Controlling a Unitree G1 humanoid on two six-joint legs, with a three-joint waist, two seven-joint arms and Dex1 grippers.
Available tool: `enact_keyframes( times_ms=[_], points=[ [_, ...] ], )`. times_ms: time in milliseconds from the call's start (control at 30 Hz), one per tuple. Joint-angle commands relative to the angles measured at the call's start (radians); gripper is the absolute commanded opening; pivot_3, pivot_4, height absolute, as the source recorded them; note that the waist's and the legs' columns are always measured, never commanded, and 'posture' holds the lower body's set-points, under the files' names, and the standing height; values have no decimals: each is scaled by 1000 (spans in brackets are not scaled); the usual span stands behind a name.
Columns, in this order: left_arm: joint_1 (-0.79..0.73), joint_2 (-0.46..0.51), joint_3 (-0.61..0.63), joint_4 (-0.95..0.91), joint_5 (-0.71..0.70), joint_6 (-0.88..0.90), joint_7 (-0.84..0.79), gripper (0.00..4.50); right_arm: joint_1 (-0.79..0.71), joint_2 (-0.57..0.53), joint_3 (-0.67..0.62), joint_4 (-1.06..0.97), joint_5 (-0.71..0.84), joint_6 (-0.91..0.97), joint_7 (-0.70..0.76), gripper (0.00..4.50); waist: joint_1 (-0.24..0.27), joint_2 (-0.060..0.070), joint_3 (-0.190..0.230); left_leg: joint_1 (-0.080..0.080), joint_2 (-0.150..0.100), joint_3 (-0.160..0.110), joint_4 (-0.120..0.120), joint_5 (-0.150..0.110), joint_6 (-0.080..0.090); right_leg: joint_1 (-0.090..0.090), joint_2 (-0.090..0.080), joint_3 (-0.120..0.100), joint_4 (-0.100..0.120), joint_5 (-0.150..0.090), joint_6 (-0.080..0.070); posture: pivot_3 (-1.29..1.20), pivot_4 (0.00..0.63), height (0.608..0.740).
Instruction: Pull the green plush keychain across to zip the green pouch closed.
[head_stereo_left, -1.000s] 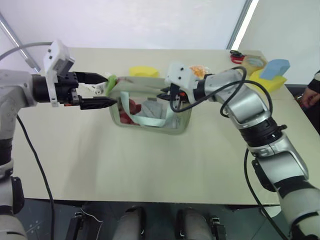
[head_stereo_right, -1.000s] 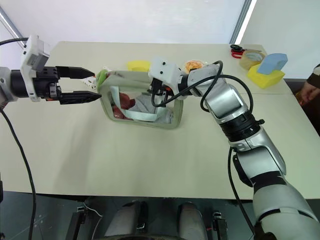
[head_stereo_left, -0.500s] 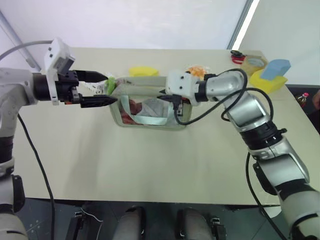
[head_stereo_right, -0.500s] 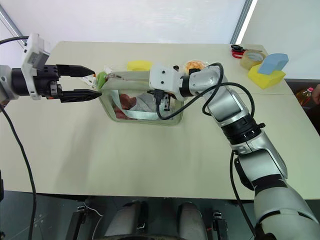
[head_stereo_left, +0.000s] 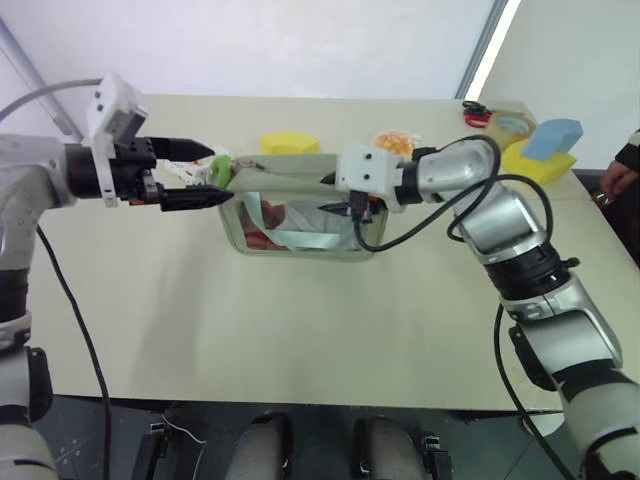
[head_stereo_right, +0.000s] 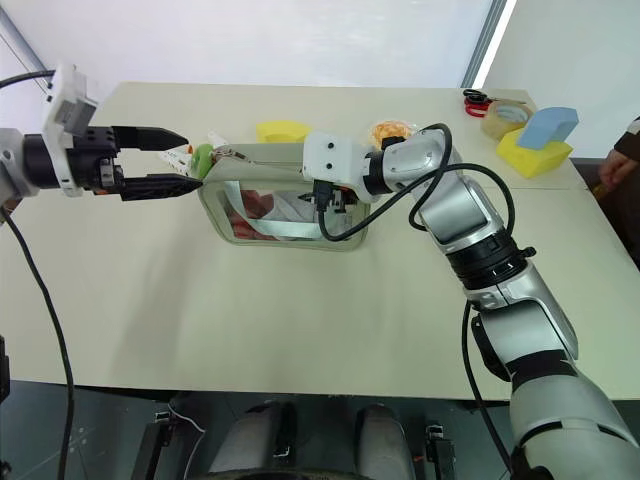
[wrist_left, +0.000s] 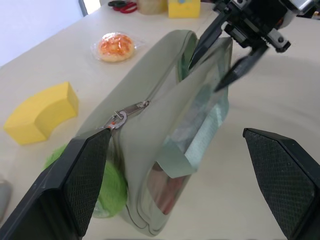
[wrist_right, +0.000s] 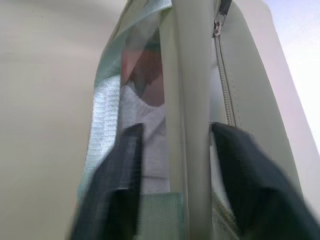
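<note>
No readable writing anywhere. Pouch (head_stereo_right: 283, 200) stood upright mid-table, keychain (head_stereo_right: 203, 158) at its left end, between spread fingers of left gripper (head_stereo_right: 175, 160). Right gripper (wrist_right: 175, 190), clamped on pouch's right end a second ago, now loosened, fingers straddling top edge.

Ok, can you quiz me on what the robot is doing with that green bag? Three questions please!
1. True or false: the left gripper is shut tight.
2. What sits between its fingers? A) the small lime-green fuzzy plush keychain B) red scissors C) a tape roll
3. Which gripper straddles the top edge of the pale sage-green rectangular pouch with a clear plastic window, at the end away from the keychain?

Key: 1) False, it is open. 2) A. 3) The right gripper.
</note>
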Motion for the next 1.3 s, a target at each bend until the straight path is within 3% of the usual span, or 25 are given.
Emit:
enact_keyframes(
  times_ms=[33,200,400,500,600,833,1067,1167,1300],
  points=[
    [9,37,28,63,34,-43,-9,4500,-1,-84,-110,-112,61,71,40,2528,1,0,0,0,0,0,0,0,0,0,0,0,0,0,0,0,150,740],
    [-6,55,38,164,65,-81,-15,4500,64,-181,-154,-190,91,135,68,2528,1,0,0,0,0,2,0,0,0,0,0,0,0,0,0,0,150,740],
    [-76,15,-13,338,166,-210,-5,4500,125,-138,-122,-152,77,107,26,2528,-1,0,0,0,0,3,0,0,0,0,0,0,0,0,0,0,150,740],
    [-114,-17,-35,385,195,-241,-9,4500,136,-127,-102,-121,64,76,30,1728,2,0,0,0,0,3,0,0,0,0,0,0,0,0,0,0,150,740],
    [-122,-39,-74,441,275,-340,18,4500,145,-131,-92,-116,60,56,41,113,1,0,0,0,0,3,0,0,0,0,0,0,0,0,0,0,150,740],
    [-183,-170,-89,574,365,-469,150,4500,165,-146,-72,-139,52,40,65,42,3,0,0,0,0,3,1,0,0,1,0,0,0,0,0,0,150,740],
    [-219,-210,-85,615,368,-478,125,4500,149,-127,-73,-127,47,36,51,42,-2,0,0,0,0,3,1,0,0,0,0,0,0,0,0,0,150,740],
    [-198,-214,-81,583,347,-456,91,3647,148,-125,-72,-125,46,35,48,0,-1,0,0,0,0,3,1,0,0,1,0,0,0,0,0,0,150,740],
    [-163,-208,-81,538,338,-448,51,1524,136,-116,-75,-114,48,37,42,0,-3,0,0,0,0,3,1,0,0,1,0,0,0,0,0,0,150,740]
  ],
)
